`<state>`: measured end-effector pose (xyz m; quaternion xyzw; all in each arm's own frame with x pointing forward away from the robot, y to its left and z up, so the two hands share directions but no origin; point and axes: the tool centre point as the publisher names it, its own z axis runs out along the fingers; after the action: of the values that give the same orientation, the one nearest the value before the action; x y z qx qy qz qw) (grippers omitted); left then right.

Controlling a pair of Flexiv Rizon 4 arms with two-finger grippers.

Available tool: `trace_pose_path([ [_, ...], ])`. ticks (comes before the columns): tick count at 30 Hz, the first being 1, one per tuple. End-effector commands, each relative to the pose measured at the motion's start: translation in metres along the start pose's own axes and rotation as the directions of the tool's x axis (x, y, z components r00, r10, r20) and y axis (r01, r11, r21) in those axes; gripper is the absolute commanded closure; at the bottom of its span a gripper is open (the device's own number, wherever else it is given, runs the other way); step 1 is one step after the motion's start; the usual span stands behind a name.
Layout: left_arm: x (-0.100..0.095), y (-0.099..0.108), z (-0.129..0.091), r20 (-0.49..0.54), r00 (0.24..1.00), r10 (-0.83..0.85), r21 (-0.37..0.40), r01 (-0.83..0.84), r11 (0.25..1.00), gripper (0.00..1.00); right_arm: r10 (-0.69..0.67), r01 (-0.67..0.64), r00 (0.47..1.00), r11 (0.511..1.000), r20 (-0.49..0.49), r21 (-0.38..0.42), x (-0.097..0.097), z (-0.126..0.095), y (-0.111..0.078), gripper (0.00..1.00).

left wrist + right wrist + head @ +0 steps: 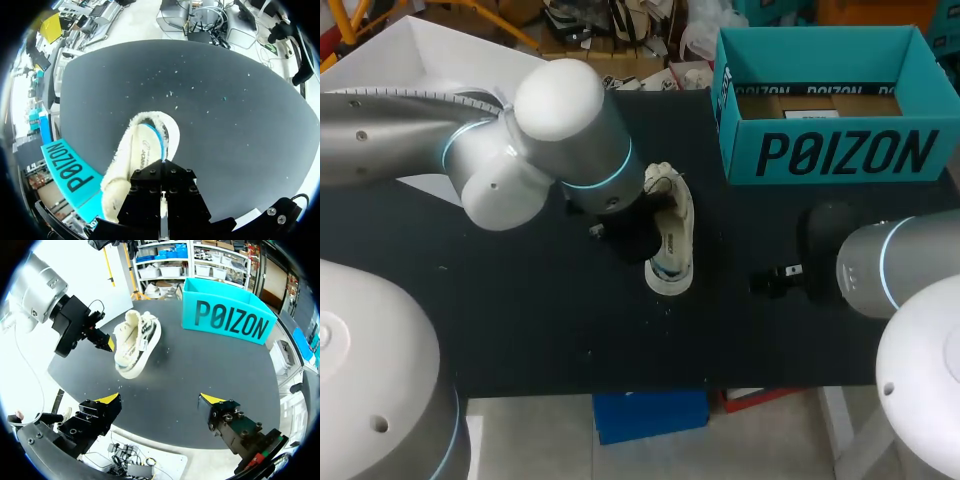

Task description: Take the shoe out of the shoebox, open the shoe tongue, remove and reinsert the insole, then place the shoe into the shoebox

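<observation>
One white fluffy shoe (672, 235) is sitting beside teal cardboard shoebox (840, 152); left gripper (109, 343) is likely prying it open, grip unclear; right gripper (160, 399) fingers released, should brace next.

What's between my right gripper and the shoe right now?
Only bare table. The right wrist view shows nothing lying between the open right gripper and the shoe.

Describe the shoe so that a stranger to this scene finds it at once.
Start from the black table, with the teal shoebox at its far right corner. The shoe lies outside the box, to its left, near the table's middle. It is the only cream-white, fuzzy thing there.
</observation>
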<state>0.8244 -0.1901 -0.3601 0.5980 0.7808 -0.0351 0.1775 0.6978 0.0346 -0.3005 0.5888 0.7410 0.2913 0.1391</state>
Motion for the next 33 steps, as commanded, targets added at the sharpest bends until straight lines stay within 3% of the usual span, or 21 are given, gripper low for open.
trace_pose_path([
  [1, 0.003, 0.005, 0.009, -0.009, 1.0, -0.021, -0.014, 0.021, 1.0, 1.0, 0.001, -0.001, 1.0, 1.0, 0.002, -0.004, 0.001, 0.001, -0.001, 0.0],
  [14, -0.011, 0.005, 0.032, 0.004, 1.0, -0.019, 0.025, 0.019, 0.999, 1.0, 0.001, -0.001, 1.0, 1.0, 0.002, -0.004, 0.001, 0.001, -0.001, 0.0],
  [26, -0.018, -0.004, 0.053, -0.055, 0.998, 0.016, 0.083, -0.012, 0.996, 1.0, 0.001, -0.001, 1.0, 1.0, 0.002, -0.004, 0.001, 0.001, -0.001, 0.0],
  [33, -0.022, -0.007, 0.037, -0.043, 0.999, 0.033, 0.077, -0.029, 0.997, 1.0, 0.001, -0.001, 1.0, 1.0, 0.002, -0.004, 0.001, 0.001, -0.001, 0.0],
])
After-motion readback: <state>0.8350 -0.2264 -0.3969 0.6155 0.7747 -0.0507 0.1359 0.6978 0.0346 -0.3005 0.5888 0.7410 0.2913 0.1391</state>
